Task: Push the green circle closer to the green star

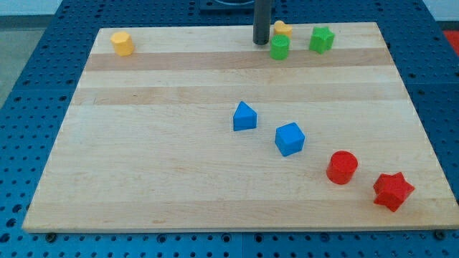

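Note:
The green circle (280, 48) stands near the view's top, right of centre, on the wooden board (143, 158). The green star (321, 39) sits to its right and slightly higher, a small gap apart. My tip (262, 43) is just left of the green circle, close to it; I cannot tell if it touches. A yellow block (282, 29) sits right behind the green circle, partly hidden by it.
A yellow hexagon block (122, 43) is at the top left corner. A blue triangular block (244, 116) and a blue cube (290, 139) lie mid-board. A red circle (342, 167) and a red star (393, 190) lie at the bottom right.

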Controlling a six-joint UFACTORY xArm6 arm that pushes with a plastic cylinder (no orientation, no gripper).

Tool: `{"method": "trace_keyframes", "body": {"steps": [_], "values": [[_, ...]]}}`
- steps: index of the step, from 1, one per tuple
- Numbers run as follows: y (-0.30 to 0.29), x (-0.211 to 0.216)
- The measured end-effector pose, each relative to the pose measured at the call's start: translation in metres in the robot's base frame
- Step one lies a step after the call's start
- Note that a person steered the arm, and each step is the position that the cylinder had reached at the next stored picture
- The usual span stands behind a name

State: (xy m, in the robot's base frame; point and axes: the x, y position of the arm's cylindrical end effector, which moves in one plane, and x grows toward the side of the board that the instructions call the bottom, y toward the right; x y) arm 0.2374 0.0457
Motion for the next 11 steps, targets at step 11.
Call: {"method": "trace_keyframes", "body": {"steps": [11], "values": [[-0.084,0.042]]}}
